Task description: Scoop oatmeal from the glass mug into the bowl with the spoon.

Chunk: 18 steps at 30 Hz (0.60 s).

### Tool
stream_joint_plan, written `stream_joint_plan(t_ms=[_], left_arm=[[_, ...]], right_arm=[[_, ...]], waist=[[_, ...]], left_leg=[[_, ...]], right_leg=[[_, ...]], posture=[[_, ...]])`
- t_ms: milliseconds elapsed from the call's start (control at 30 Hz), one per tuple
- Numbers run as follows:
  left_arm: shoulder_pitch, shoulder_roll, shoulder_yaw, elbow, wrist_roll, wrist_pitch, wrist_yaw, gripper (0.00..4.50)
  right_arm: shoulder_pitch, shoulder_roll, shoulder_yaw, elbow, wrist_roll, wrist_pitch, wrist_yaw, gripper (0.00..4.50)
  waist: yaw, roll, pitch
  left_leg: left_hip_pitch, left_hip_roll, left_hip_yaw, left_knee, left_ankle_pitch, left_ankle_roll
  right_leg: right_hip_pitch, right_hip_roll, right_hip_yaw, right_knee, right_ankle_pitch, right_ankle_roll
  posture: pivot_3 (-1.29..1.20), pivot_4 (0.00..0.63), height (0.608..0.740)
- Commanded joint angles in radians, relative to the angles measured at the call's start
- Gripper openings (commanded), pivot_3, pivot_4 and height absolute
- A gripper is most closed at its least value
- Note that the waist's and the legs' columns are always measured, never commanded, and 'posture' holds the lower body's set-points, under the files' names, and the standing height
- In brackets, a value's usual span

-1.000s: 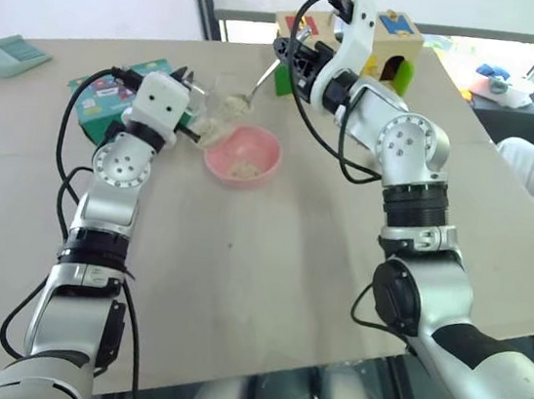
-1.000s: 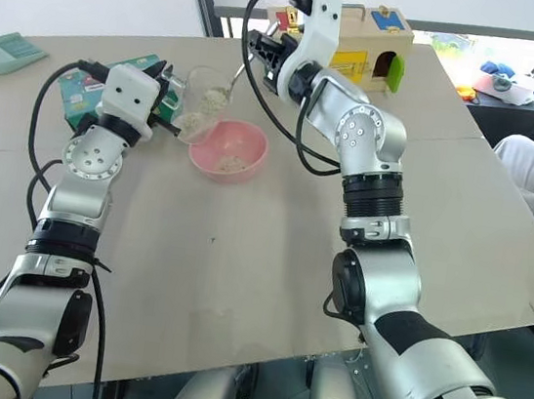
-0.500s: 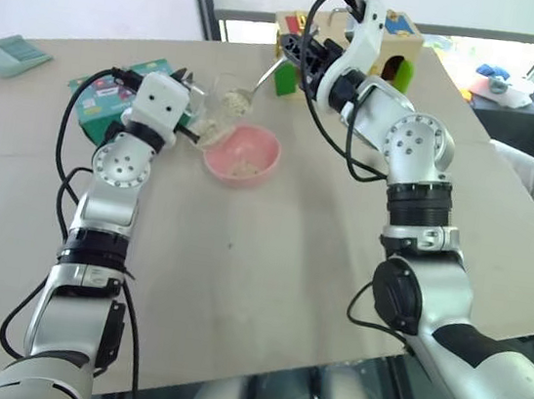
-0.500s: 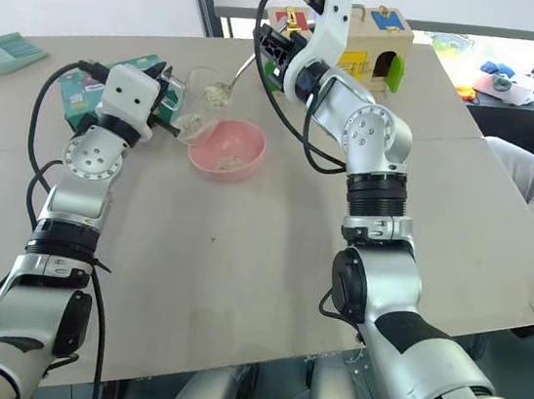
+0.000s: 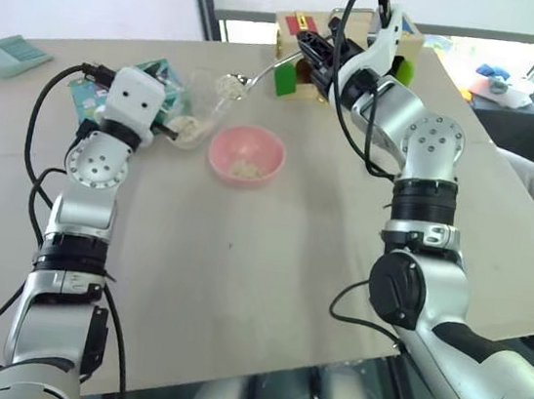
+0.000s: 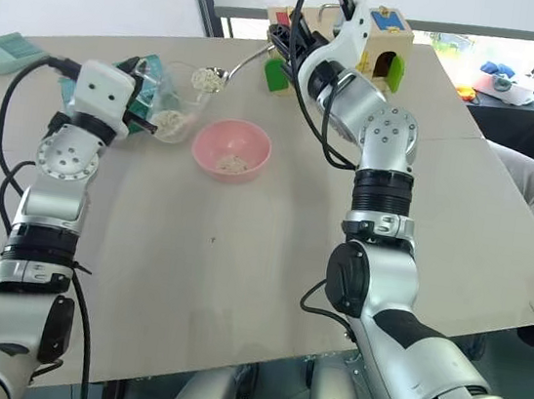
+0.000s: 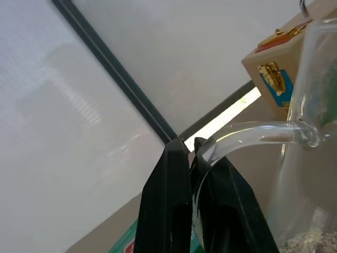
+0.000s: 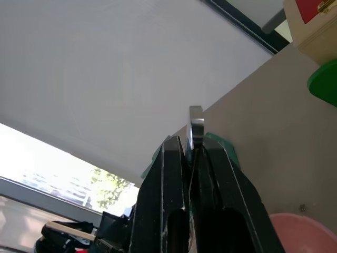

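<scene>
Overhead, by view and gripper:
Head views: spoon [image 5: 246,82] carries oatmeal [image 5: 228,85] over mug [image 5: 196,111]; bowl [image 5: 244,153] beside.
Left wrist view: left gripper [image 7: 190,153] fingers clamped on mug handle.
Right wrist view: right gripper [image 8: 192,145] fingers clamped on spoon handle.

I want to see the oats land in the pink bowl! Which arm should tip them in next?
The right arm, probably. Its gripper is shut on the spoon, already loaded with oatmeal just beyond the bowl. The left gripper is busy holding the glass mug by its handle.
</scene>
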Motion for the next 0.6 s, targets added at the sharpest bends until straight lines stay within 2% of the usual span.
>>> stream_joint_plan(t_ms=[33, 200, 300, 400, 533, 600], left_arm=[[0.010, 0.032, 0.044, -0.071, -0.009, 0.006, 0.017, 0.06], [0.078, 0.048, 0.081, -0.091, -0.010, 0.035, 0.037, 0.06], [0.111, 0.056, 0.112, -0.092, -0.017, 0.050, 0.057, 0.06], [0.121, 0.058, 0.126, -0.095, -0.022, 0.061, 0.066, 0.06], [0.146, 0.044, 0.130, -0.121, -0.020, 0.072, 0.078, 0.06], [0.158, 0.040, 0.129, -0.137, -0.022, 0.076, 0.080, 0.06]], right_arm=[[-0.034, 0.000, -0.009, -0.035, 0.042, -0.003, -0.010, 0.00], [-0.005, -0.003, 0.009, -0.054, 0.043, 0.001, -0.015, 0.00], [0.070, -0.028, 0.162, -0.104, -0.092, -0.016, 0.062, 0.00], [0.097, -0.023, 0.228, -0.123, -0.148, -0.052, 0.094, 0.00], [0.140, -0.092, 0.519, -0.162, -0.429, -0.229, 0.241, 0.00], [0.162, -0.108, 0.601, -0.195, -0.496, -0.293, 0.305, 0.00]], waist=[[-0.001, 0.000, 0.000], [-0.002, 0.000, 0.000], [-0.002, 0.000, 0.000], [0.000, 0.000, 0.000], [-0.002, 0.000, 0.000], [-0.002, 0.000, 0.000]], left_leg=[[0.000, 0.000, 0.000, 0.000, 0.000, 0.000], [0.000, 0.000, 0.000, 0.000, 0.000, 0.000], [0.000, 0.000, 0.000, 0.000, 0.000, 0.000], [0.000, 0.000, 0.000, 0.000, 0.000, 0.000], [0.000, 0.000, 0.001, 0.001, 0.000, 0.000], [0.000, 0.000, 0.001, 0.001, 0.000, 0.000]], right_leg=[[0.000, 0.000, 0.000, 0.000, 0.000, 0.000], [0.000, 0.000, 0.000, 0.000, 0.000, 0.000], [0.000, 0.000, 0.000, 0.000, 0.000, 0.000], [0.000, 0.000, 0.000, 0.000, 0.000, 0.000], [0.000, 0.000, 0.000, 0.001, 0.000, 0.000], [0.000, 0.000, 0.000, 0.001, 0.000, 0.000]], posture=[[0.00, 0.150, 0.740], [0.00, 0.150, 0.740], [0.00, 0.150, 0.740], [0.00, 0.150, 0.740], [0.00, 0.150, 0.740], [0.00, 0.150, 0.740]])
